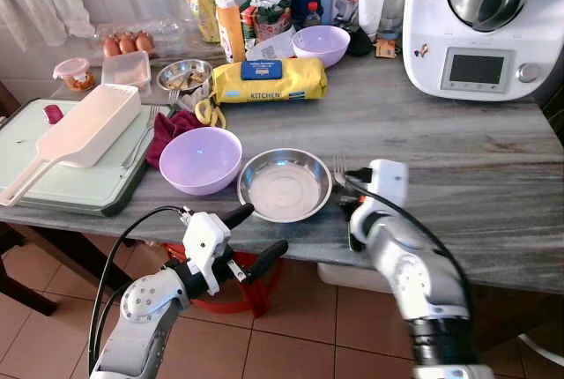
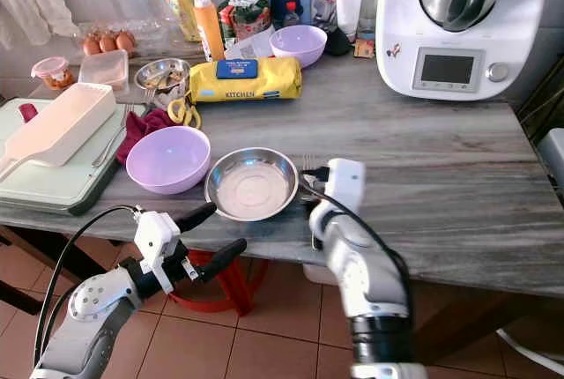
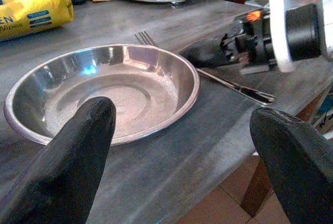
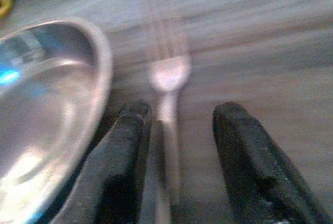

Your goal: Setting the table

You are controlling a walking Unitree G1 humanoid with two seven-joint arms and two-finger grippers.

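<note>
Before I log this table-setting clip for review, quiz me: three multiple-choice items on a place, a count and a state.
1. The fork lies
A. inside the steel plate
B. on the table right of the steel plate
C. on the green tray

2. Purple bowls on the table:
A. one
B. two
C. four

3. The right tool is
A. open astride the fork's handle
B. shut on a spoon
C. lifting the plate

Answers: B, its tines show beside the plate's rim; B, one near, one at the back; A, the fingers flank the handle.
</note>
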